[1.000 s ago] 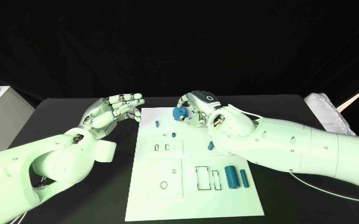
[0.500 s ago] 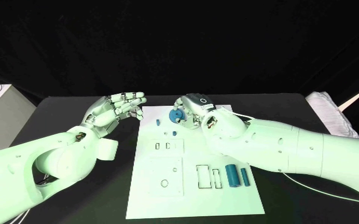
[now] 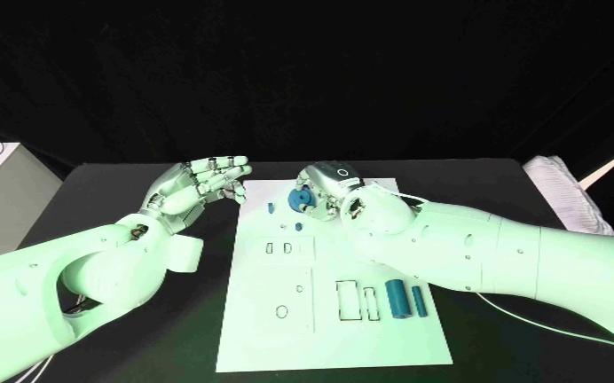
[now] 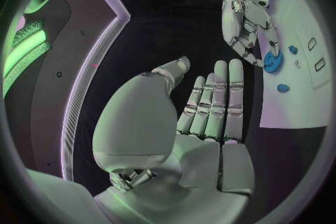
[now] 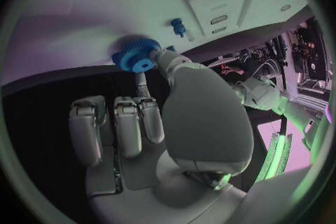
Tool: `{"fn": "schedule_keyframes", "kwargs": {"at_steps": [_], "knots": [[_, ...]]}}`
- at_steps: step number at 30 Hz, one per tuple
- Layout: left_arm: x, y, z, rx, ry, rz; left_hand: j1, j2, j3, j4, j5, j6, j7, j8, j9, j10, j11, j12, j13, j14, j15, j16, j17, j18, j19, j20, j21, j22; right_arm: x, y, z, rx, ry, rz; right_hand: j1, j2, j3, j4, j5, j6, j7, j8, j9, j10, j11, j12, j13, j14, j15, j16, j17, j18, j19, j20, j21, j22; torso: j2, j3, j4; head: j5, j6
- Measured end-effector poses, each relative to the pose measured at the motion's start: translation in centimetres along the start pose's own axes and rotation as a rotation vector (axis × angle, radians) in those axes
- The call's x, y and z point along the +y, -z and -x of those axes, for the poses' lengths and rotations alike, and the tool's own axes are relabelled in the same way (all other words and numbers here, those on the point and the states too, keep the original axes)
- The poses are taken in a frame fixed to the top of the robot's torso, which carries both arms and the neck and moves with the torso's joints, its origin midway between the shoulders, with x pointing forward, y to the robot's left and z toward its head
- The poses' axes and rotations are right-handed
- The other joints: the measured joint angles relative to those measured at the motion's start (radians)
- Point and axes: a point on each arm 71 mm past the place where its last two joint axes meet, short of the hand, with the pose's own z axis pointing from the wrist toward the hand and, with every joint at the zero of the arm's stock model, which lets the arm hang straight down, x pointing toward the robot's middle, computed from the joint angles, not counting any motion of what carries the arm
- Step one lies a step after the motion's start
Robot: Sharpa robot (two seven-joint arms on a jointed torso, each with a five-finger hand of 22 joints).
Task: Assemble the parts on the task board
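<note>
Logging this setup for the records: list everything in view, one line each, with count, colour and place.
Table: one, black, under everything.
Board: one, white, mid-table, with outlined slots.
Gear: one, blue, at the board's far end, pinched by the right hand.
Small pegs: two, blue, on the board just near of the gear.
Cylinders: two, teal, side by side on the board's right part.
Left hand: silver, open, over the table left of the board.
Right hand: silver, holding the gear.
</note>
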Motion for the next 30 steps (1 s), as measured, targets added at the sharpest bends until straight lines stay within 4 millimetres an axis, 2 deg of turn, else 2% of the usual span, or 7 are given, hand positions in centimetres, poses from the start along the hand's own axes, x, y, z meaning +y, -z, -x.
{"fn": "schedule_keyframes", "kwargs": {"at_steps": [10, 14, 17, 19, 22, 25, 30], "knots": [[0.00, 0.00, 0.00, 0.000, 0.000, 0.001, 0.000, 0.000, 0.000, 0.000, 0.000, 0.000, 0.000, 0.000, 0.000, 0.000, 0.000, 0.000, 0.000, 0.000, 0.000, 0.000, 0.000, 0.000, 0.000, 0.000, 0.000, 0.000, 0.21, -0.29, -0.38, 0.011, 0.010, -0.002, 0.000, 0.000, 0.000, 0.000, -0.003, 0.002, -0.002, 0.000, 0.000, 0.000, 0.000, 0.000, 0.000, 0.000, 0.000, 0.000, 0.000, 0.000, 0.000, 0.000, 0.000, 0.001, 0.000, 0.0000, -0.0001, 0.000, 0.001], [0.00, 0.00, -0.01, 0.000, 0.000, 0.001, 0.000, 0.000, 0.000, 0.000, 0.000, 0.000, 0.000, 0.000, 0.000, 0.000, 0.000, 0.000, 0.000, 0.000, 0.000, 0.000, 0.000, 0.000, 0.000, 0.000, 0.000, 0.000, 0.30, -0.41, -0.45, 0.014, 0.011, -0.001, -0.001, 0.001, 0.004, -0.004, -0.021, 0.002, -0.002, -0.001, 0.001, 0.000, 0.000, 0.000, 0.000, 0.000, 0.000, 0.000, 0.000, 0.000, 0.000, 0.000, 0.000, 0.001, 0.000, 0.0000, -0.0001, 0.001, 0.001], [0.00, 0.01, 0.00, 0.000, 0.000, 0.001, 0.000, 0.000, 0.000, 0.000, 0.000, 0.000, 0.000, 0.000, 0.000, 0.000, 0.000, 0.000, 0.000, 0.000, 0.000, 0.000, 0.000, 0.000, 0.000, 0.000, 0.000, 0.000, 0.25, -0.46, -0.49, 0.018, 0.014, -0.003, -0.026, 0.005, 0.004, -0.004, -0.057, -0.012, -0.003, -0.017, 0.004, 0.000, 0.000, -0.012, 0.000, 0.000, 0.000, 0.000, 0.000, 0.000, 0.000, 0.000, 0.000, 0.001, 0.000, 0.0000, -0.0004, 0.000, 0.001], [-0.01, 0.01, 0.00, 0.000, 0.000, 0.001, 0.000, 0.000, 0.000, 0.000, 0.000, 0.000, 0.000, 0.000, 0.000, 0.000, 0.000, 0.000, 0.000, 0.000, 0.000, 0.000, 0.000, 0.000, 0.000, 0.000, 0.000, 0.000, 0.11, -0.49, -0.53, 0.022, 0.017, -0.007, -0.058, 0.005, -0.017, 0.009, -0.102, -0.045, 0.009, -0.035, 0.003, 0.000, 0.007, -0.023, 0.000, -0.002, 0.005, 0.000, 0.000, 0.000, 0.000, 0.000, 0.000, 0.001, 0.000, 0.0003, -0.0007, 0.000, 0.001], [-0.01, 0.01, 0.02, 0.000, 0.000, 0.001, 0.000, 0.000, 0.000, 0.000, 0.000, 0.000, 0.000, 0.000, 0.000, 0.000, 0.000, 0.000, 0.000, 0.000, 0.000, 0.000, 0.000, 0.000, 0.000, 0.000, 0.000, 0.000, 0.03, -0.52, -0.52, 0.028, 0.017, -0.010, -0.107, 0.006, -0.087, 0.043, -0.131, -0.066, 0.017, -0.055, -0.011, 0.000, 0.011, -0.032, 0.000, 0.000, 0.011, 0.000, 0.000, 0.000, 0.000, 0.011, 0.000, 0.001, 0.000, 0.0005, -0.0012, 0.001, 0.001], [-0.01, 0.02, 0.02, 0.000, 0.000, 0.002, 0.000, 0.000, 0.000, 0.000, 0.000, 0.000, 0.000, 0.000, 0.000, 0.000, 0.000, 0.000, 0.000, 0.000, 0.000, 0.000, 0.000, 0.000, 0.000, 0.000, 0.000, 0.000, -0.13, -0.49, -0.46, 0.032, 0.015, -0.014, -0.137, 0.027, -0.169, 0.084, -0.135, -0.072, 0.019, -0.063, -0.015, 0.002, 0.013, -0.032, 0.000, 0.000, 0.011, 0.000, 0.000, 0.000, 0.000, 0.011, 0.000, 0.001, 0.000, 0.0004, -0.0012, 0.001, 0.001], [0.00, 0.03, 0.04, -0.001, 0.000, 0.002, 0.000, 0.000, 0.000, 0.000, 0.000, 0.000, 0.000, 0.000, 0.000, 0.000, 0.000, 0.000, 0.000, 0.000, 0.000, 0.000, 0.000, 0.000, 0.000, 0.000, 0.000, 0.000, -0.58, -0.26, -0.38, 0.042, 0.012, -0.022, -0.159, 0.048, -0.208, 0.099, -0.117, -0.066, 0.014, -0.063, -0.014, 0.002, 0.013, -0.031, 0.000, 0.000, 0.011, 0.000, 0.000, 0.000, 0.000, 0.011, 0.000, 0.001, 0.000, 0.0006, -0.0011, 0.002, 0.002]]}}
